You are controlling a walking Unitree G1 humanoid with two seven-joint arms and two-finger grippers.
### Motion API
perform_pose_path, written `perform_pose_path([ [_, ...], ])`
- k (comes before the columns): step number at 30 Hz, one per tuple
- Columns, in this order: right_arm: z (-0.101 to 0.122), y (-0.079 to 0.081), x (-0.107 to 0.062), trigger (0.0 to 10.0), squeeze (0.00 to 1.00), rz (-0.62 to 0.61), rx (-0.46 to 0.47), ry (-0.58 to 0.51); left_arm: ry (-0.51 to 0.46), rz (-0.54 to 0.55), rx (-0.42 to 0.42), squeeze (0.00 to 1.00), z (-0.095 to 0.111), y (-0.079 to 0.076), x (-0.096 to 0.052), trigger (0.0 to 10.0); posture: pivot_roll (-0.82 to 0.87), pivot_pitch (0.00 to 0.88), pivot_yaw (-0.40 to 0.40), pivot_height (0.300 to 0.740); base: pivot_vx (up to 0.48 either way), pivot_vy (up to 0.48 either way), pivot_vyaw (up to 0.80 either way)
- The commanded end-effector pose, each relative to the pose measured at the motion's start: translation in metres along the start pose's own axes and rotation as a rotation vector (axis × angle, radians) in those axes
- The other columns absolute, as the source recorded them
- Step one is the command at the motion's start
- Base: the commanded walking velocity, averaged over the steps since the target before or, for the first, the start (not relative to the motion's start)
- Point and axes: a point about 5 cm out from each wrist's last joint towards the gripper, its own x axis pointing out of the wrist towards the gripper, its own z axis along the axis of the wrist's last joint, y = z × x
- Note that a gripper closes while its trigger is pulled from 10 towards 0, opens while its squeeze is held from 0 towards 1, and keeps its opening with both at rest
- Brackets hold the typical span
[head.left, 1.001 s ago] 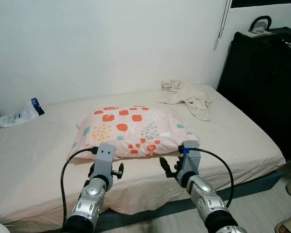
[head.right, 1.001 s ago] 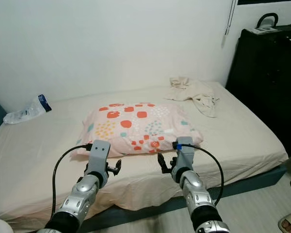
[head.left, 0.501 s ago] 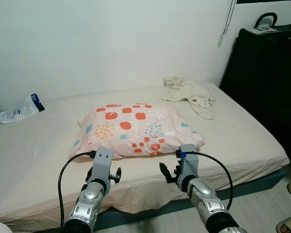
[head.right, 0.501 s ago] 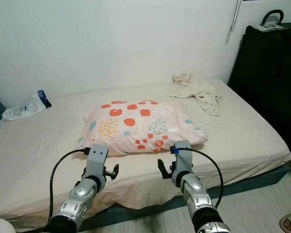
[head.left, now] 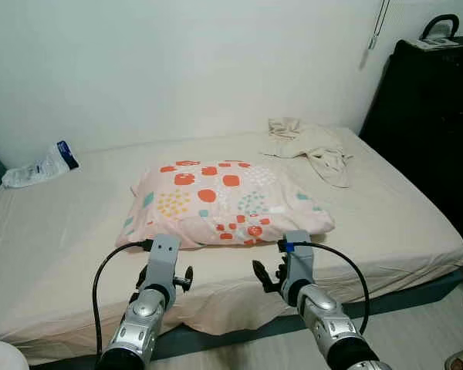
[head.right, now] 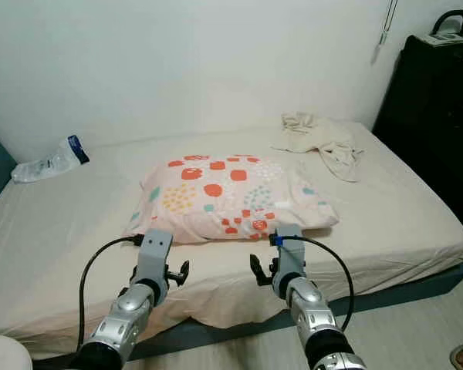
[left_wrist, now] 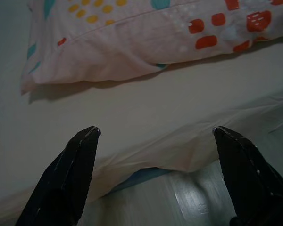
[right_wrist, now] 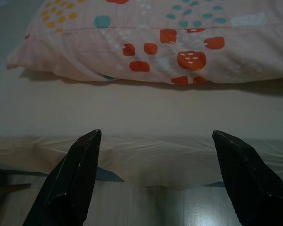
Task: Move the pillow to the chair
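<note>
Spotted pink pillow [head.left: 225, 202] on bed [head.left: 54, 247], left gripper [left_wrist: 155, 134] and right gripper [right_wrist: 155, 136] spread wide, poised near front mattress edge, short of pillow

No lettering legible anywhere — the packet [head.left: 40, 165] far beyond the left gripper [head.left: 163, 279] carries a blue label, too small to read.
</note>
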Motion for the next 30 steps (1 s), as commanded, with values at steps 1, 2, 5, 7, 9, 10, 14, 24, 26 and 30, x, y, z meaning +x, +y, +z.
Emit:
perform_pose_path([
  [1, -0.001, 0.002, 0.001, 10.0, 0.00, 0.006, 0.007, 0.002, 0.007, -0.013, 0.014, 0.00, -0.002, -0.001, -0.002, 10.0, -0.07, 0.033, 0.039, 0.740, 0.000, 0.000, 0.00],
  [2, -0.001, 0.002, 0.001, 10.0, 0.00, 0.007, 0.009, 0.002, 0.003, -0.030, 0.019, 0.00, -0.001, -0.005, -0.003, 10.0, -0.07, 0.033, 0.039, 0.740, 0.000, 0.000, 0.00],
  [5, -0.002, 0.002, 0.001, 10.0, 0.00, 0.007, 0.011, 0.004, 0.004, -0.072, 0.047, 0.00, -0.003, -0.013, -0.005, 10.0, -0.06, 0.030, 0.037, 0.740, 0.000, -0.320, 0.00],
  [7, -0.002, 0.001, 0.000, 10.0, 0.00, 0.007, 0.013, 0.004, 0.006, -0.082, 0.053, 0.00, -0.004, -0.016, -0.006, 10.0, -0.06, 0.030, 0.036, 0.740, 0.000, -0.480, 0.00],
  [9, -0.002, 0.001, 0.000, 10.0, 0.00, 0.006, 0.013, 0.004, 0.006, -0.080, 0.051, 0.00, -0.004, -0.016, -0.006, 10.0, -0.06, 0.026, 0.036, 0.740, 0.000, -0.480, 0.00],
  [10, -0.002, 0.001, 0.000, 10.0, 0.00, 0.004, 0.010, 0.000, 0.006, -0.074, 0.051, 0.00, -0.004, -0.016, -0.006, 10.0, -0.06, 0.026, 0.036, 0.740, 0.000, -0.480, 0.00],
  [14, -0.002, -0.002, -0.002, 10.0, 0.00, -0.004, 0.002, -0.010, 0.008, -0.066, 0.050, 0.00, -0.004, -0.015, -0.006, 10.0, -0.06, 0.026, 0.036, 0.740, 0.000, -0.189, 0.00],
  [24, -0.006, -0.014, -0.008, 10.0, 0.00, -0.034, 0.001, -0.008, 0.002, -0.067, 0.045, 0.00, -0.006, -0.011, -0.009, 10.0, -0.07, 0.019, 0.037, 0.740, 0.000, 0.000, 0.00],
  [26, -0.006, -0.014, -0.008, 10.0, 0.00, -0.035, 0.003, -0.008, 0.002, -0.067, 0.046, 0.00, -0.006, -0.011, -0.009, 10.0, -0.07, 0.019, 0.037, 0.740, 0.000, 0.000, 0.00],
  [30, -0.007, -0.014, -0.008, 10.0, 0.00, -0.040, 0.012, -0.009, -0.008, -0.078, 0.044, 0.00, -0.003, -0.012, -0.009, 10.0, -0.07, 0.024, 0.043, 0.740, 0.082, 0.000, 0.00],
])
